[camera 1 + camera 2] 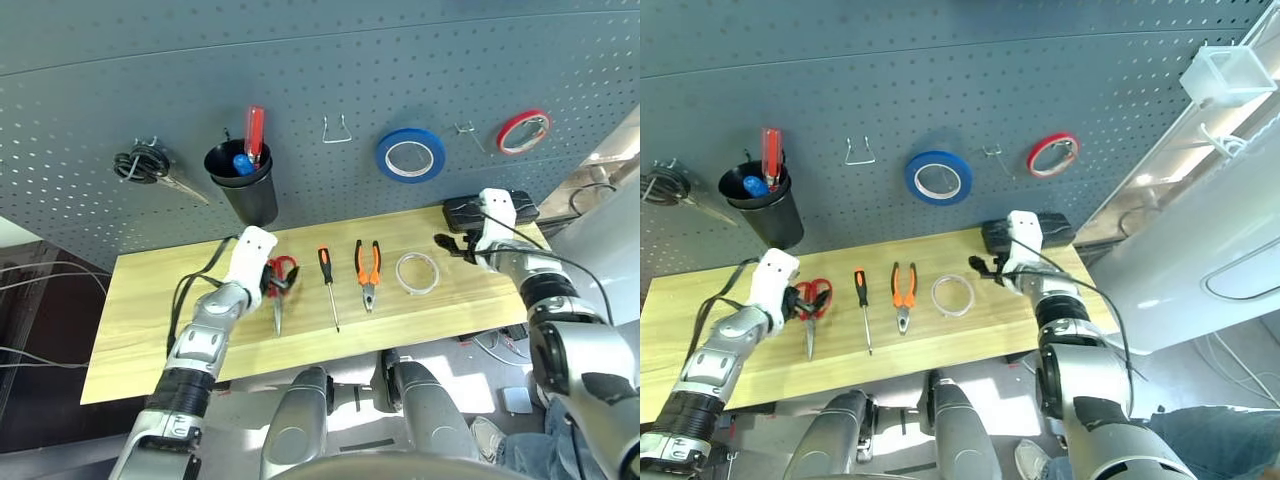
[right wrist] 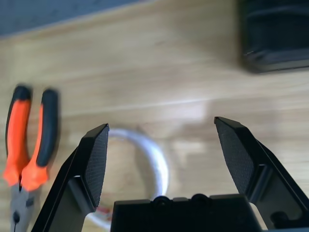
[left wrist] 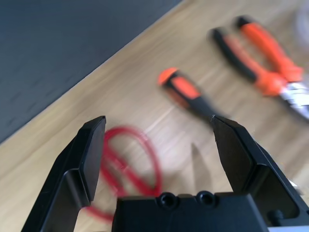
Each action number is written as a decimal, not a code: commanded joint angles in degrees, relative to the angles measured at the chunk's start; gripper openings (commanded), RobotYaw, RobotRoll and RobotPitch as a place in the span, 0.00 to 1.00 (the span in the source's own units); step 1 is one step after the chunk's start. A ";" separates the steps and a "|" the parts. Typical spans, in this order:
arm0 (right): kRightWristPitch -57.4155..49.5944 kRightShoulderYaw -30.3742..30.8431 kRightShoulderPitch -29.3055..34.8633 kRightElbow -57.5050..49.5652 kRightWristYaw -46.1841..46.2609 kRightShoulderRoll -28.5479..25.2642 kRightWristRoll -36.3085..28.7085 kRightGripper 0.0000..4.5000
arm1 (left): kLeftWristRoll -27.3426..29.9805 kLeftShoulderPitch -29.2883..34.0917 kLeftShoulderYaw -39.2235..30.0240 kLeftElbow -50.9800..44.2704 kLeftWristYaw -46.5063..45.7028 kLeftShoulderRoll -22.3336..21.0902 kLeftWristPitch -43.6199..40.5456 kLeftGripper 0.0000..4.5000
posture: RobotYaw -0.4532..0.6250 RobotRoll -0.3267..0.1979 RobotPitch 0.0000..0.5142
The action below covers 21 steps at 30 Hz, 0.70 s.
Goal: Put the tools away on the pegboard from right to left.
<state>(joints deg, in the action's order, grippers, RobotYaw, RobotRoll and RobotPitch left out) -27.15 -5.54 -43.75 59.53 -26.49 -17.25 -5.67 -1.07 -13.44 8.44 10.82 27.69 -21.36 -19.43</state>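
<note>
Four tools lie in a row on the wooden table point(image 1: 140, 310): red-handled scissors point(image 1: 281, 283), a slim orange-and-black screwdriver point(image 1: 328, 283), orange-and-black pliers point(image 1: 368, 270) and a whitish tape roll point(image 1: 417, 272). The dark pegboard point(image 1: 330, 70) rises behind them. My left gripper point(image 1: 274, 281) hovers open right at the scissors' handles point(image 3: 137, 159), with the screwdriver point(image 3: 186, 92) and pliers point(image 3: 263, 65) beyond. My right gripper point(image 1: 448, 243) stands open just right of the tape roll point(image 2: 157, 166), holding nothing.
On the pegboard hang a black cup point(image 1: 245, 190) holding a red screwdriver point(image 1: 256, 130), a bare hook point(image 1: 337, 129), a blue tape roll point(image 1: 410, 155), a red tape roll point(image 1: 524, 130) and black-handled scissors. A black box point(image 1: 462, 210) sits behind my right gripper.
</note>
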 commanded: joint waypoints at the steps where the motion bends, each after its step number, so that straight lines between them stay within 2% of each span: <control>1: -2.26 1.82 1.43 0.10 0.29 0.63 1.52 1.00 | -2.14 -0.42 4.06 -1.10 2.21 -0.08 -2.05 0.99 | 0.48 0.62 0.39; 13: -6.47 6.41 3.31 3.66 2.19 1.70 5.97 1.00 | -3.16 -3.85 7.37 -1.89 3.40 1.78 -6.97 0.99 | 0.48 0.62 0.44; 16: -6.82 6.67 3.51 3.64 2.94 1.73 6.45 0.85 | -3.18 -3.68 7.75 -2.33 4.22 1.81 -7.06 1.00 | 0.48 0.62 0.43; 21: -7.94 5.71 4.42 -1.96 4.08 0.73 5.97 0.46 | -3.22 -3.08 8.44 -3.35 5.82 1.21 -5.49 1.00 | 0.47 0.62 0.42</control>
<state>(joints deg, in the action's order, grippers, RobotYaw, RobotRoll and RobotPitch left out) -33.83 0.42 -41.19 58.89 -22.79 -16.38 0.45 -4.08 -17.53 16.13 8.63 32.68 -19.57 -25.59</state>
